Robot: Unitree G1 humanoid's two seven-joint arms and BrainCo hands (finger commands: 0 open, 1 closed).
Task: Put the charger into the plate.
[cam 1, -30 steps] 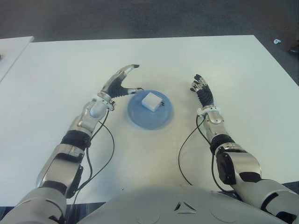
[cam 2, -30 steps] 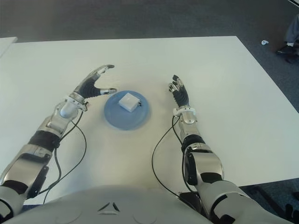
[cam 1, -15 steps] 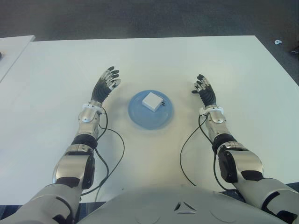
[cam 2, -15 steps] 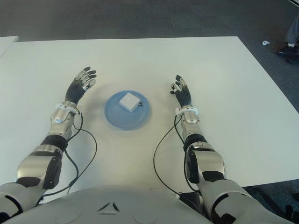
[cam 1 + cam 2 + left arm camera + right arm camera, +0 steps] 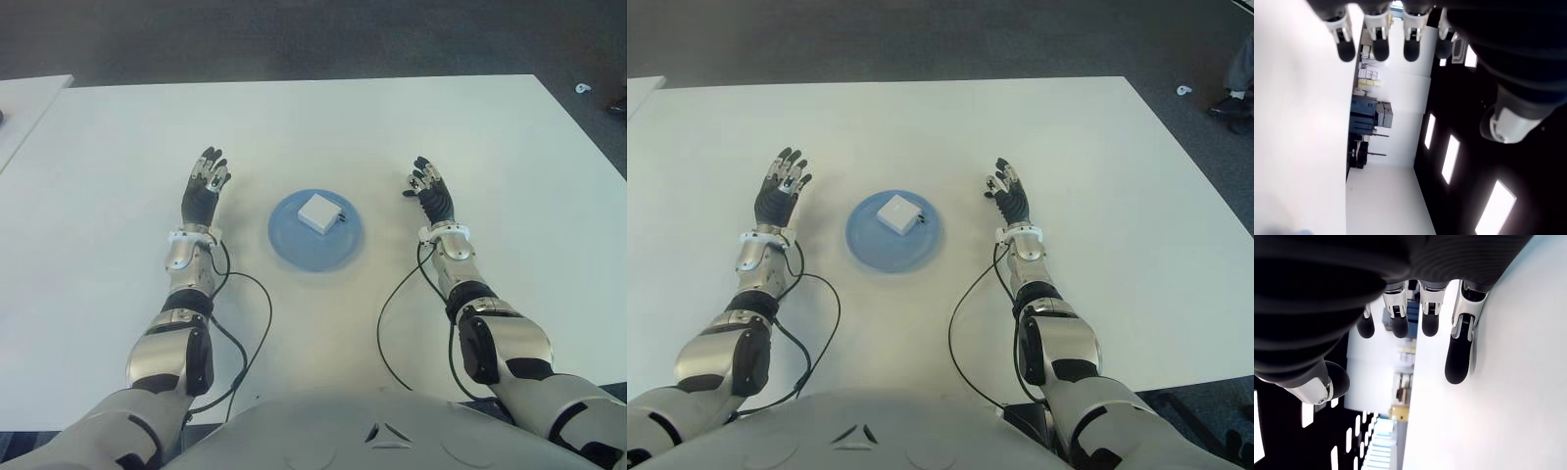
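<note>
1. The white charger (image 5: pixel 319 211) lies on the blue plate (image 5: pixel 294 247), slightly toward the plate's upper side, near the centre of the eye views.
2. The plate sits on the white table (image 5: pixel 323 127), which fills most of the frame; dark floor shows along the top edge.
3. The left hand (image 5: pixel 202 192) is at centre left of the frame, well apart from the plate, palm side showing, fingers stretched out and relaxed, holding nothing.
4. The left wrist view confirms this: its fingertips (image 5: pixel 1379 49) are straight and spread, with nothing between them.
5. The right hand (image 5: pixel 429 192) is at centre right, on the plate's other side and apart from it, its fingers likewise extended and empty.
6. In the right wrist view, the fingertips (image 5: pixel 1457 363) point out over the bare table.
7. Black cables (image 5: pixel 257 311) trail from both wrists across the table toward the lower edge of the frame.
</note>
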